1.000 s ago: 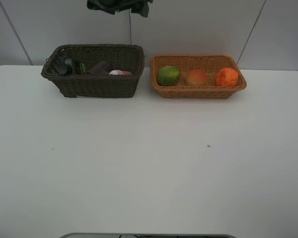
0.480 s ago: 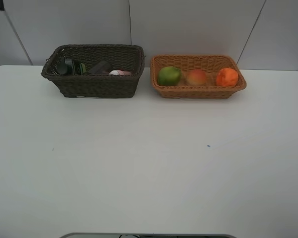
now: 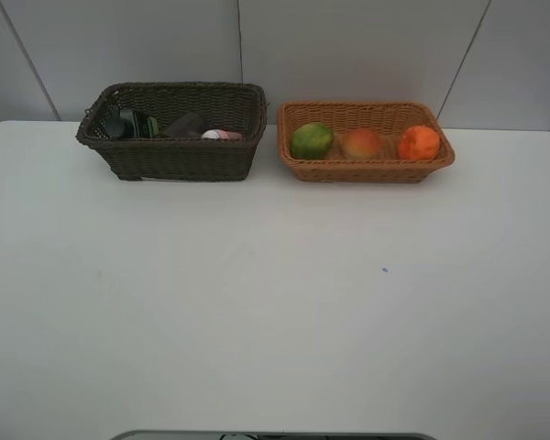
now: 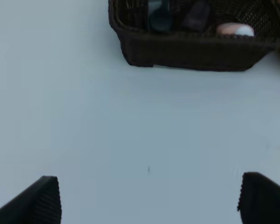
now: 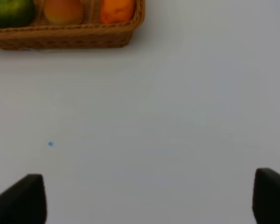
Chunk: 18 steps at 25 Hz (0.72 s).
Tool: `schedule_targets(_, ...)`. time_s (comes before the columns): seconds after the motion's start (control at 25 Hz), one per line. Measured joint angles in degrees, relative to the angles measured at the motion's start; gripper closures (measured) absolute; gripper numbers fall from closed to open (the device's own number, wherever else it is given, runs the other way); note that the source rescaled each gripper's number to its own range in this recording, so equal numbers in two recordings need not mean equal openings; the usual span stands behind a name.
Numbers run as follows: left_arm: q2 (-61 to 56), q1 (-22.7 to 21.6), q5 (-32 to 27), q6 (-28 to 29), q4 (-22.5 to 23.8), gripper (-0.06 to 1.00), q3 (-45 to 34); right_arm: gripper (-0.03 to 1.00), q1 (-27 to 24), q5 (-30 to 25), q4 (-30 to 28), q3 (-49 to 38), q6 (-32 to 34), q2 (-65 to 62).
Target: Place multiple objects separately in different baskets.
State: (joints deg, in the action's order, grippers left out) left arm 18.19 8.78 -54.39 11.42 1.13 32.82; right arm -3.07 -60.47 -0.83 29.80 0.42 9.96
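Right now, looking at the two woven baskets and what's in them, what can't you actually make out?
- Exterior high view: items in the dark brown wicker basket are half hidden by its front wall; only the pink white-capped bottle reads clearly.
- Left wrist view: that basket is cut off by the frame edge, its contents dark and blurred.
- Right wrist view: the light orange-tan wicker basket and green citrus are cropped.
- Both arms are outside the exterior view.

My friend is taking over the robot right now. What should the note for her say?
Left pincer: open, holding nothing, over bare table.
Right pincer: open, holding nothing.
Light basket: green citrus, peach, orange in a row.
Dark basket: pink bottle, dark bottle, and a dark cup-like thing, partly hidden.
Done: nothing lies loose on the table.
Left: apparently nothing.
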Motion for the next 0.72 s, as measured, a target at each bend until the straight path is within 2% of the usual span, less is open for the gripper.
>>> schedule_targets(0.24,-6.61,0.00,-5.92,-5.80,-0.46,-0.01,-0.48,0.06,0.00,0.00,0.00,0.00,0.00,0.00)
schedule_targets(0.48,-7.27,0.00,-14.93,-6.45,-0.48,-0.01,-0.48,0.06,0.00,0.00,0.00,0.00,0.00,0.00)
schedule_targets(0.6,-7.27,0.00,-14.57,-6.51,-0.48,-0.01,-0.88,0.06,0.00,0.00,0.00,0.00,0.00,0.00)
schedule_targets(0.72,-7.53,0.00,-10.22,-6.67,-0.76,-0.01,-2.16,0.06,0.00,0.00,0.00,0.00,0.00,0.00)
